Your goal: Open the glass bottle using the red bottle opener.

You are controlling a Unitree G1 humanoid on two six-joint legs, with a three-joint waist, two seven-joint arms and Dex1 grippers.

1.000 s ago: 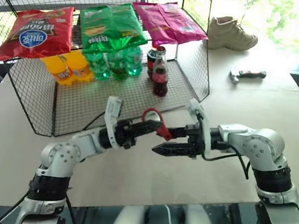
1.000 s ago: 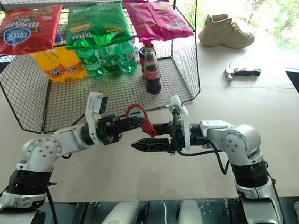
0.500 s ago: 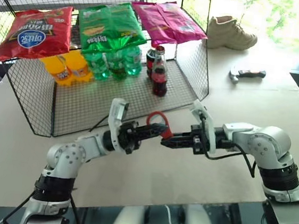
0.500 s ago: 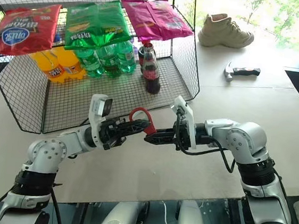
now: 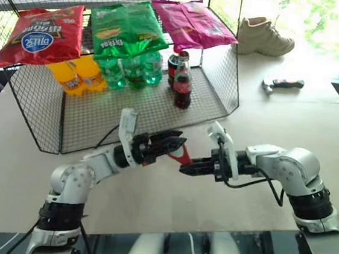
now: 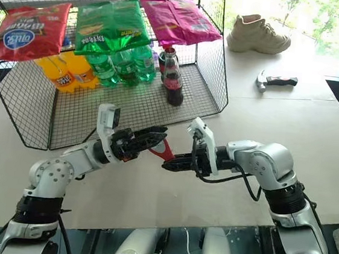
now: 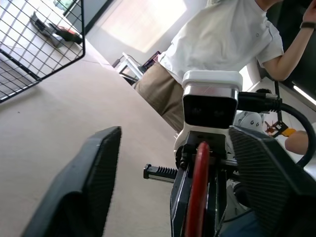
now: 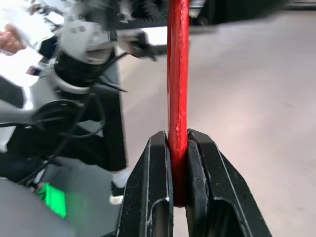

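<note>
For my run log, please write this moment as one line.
stage: opener handover | right gripper: shut on red bottle opener | left gripper: open | glass bottle: in wire basket, capped

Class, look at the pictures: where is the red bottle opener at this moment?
In the head views, the red bottle opener is mid-air above the table, clamped by the right gripper, beside the open left gripper, in front of the wire basket.

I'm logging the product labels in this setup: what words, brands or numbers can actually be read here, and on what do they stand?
Red snack bag: white lettering on a blue oval, seen upside down, not readable.
Green snack bag: yellow logo with print, too small to read.
Pink snack bag: print too blurred to read.
Glass bottle: red label band, no legible text.
Orange soda bottles and green soda bottles: labels unreadable.
</note>
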